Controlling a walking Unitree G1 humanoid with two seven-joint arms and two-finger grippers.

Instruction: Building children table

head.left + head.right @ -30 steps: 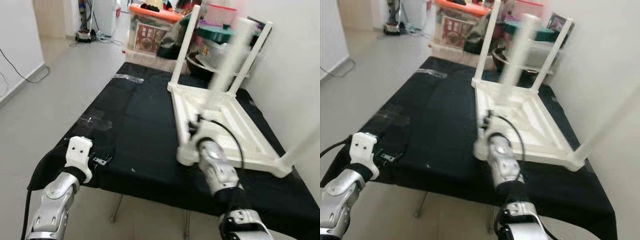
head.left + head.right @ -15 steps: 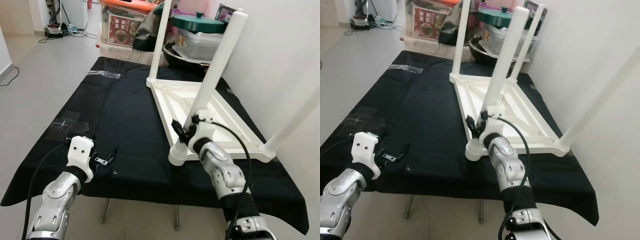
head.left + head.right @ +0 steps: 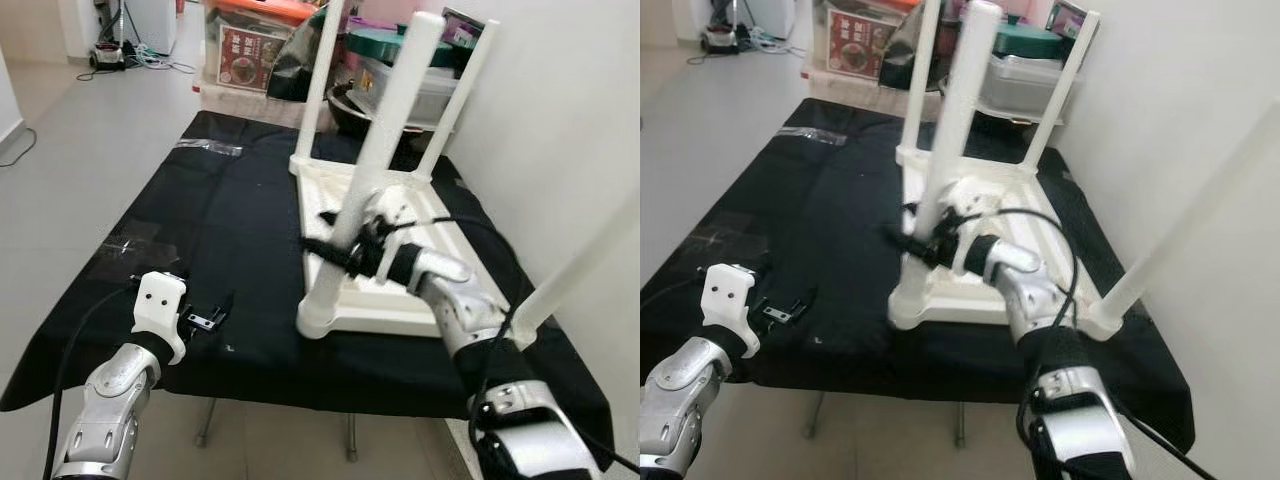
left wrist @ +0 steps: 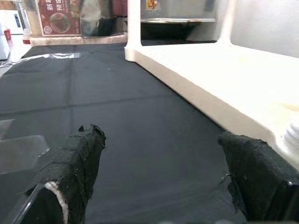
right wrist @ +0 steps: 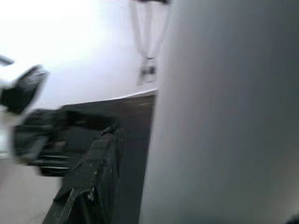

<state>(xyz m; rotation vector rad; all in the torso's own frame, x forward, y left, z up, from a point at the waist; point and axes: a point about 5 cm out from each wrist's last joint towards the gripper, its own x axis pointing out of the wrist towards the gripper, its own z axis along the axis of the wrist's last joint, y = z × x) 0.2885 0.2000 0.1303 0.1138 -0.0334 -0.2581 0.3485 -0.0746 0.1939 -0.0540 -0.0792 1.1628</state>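
Moved: since half a second ago my right gripper [image 3: 335, 252] has turned and moved left with the near leg [image 3: 372, 165], reaching from the leg's right side; the leg leans differently now and its socket corner sits further left on the cloth.
Table: white plastic table [image 3: 400, 300] lies upside down on the black cloth [image 3: 220, 220], legs pointing up, near the wall.
Handling: looks light, hollow and stiff; smooth round leg, likely slippery, could twist in its socket. Best hold is low on the leg, just above the socket, or on the frame edge.
Right hand: fingers on either side of the near leg, low down; right wrist view has one black finger [image 5: 88, 186] just beside the pale leg [image 5: 224, 116]. Looks clamped on it, blur leaves some doubt.
Left hand: left gripper [image 3: 205, 318] rests at the cloth's near left edge, well apart from the table; fingers [image 4: 77, 158] spread wide, holding nothing.
Risk: leg may not be seated straight yet.
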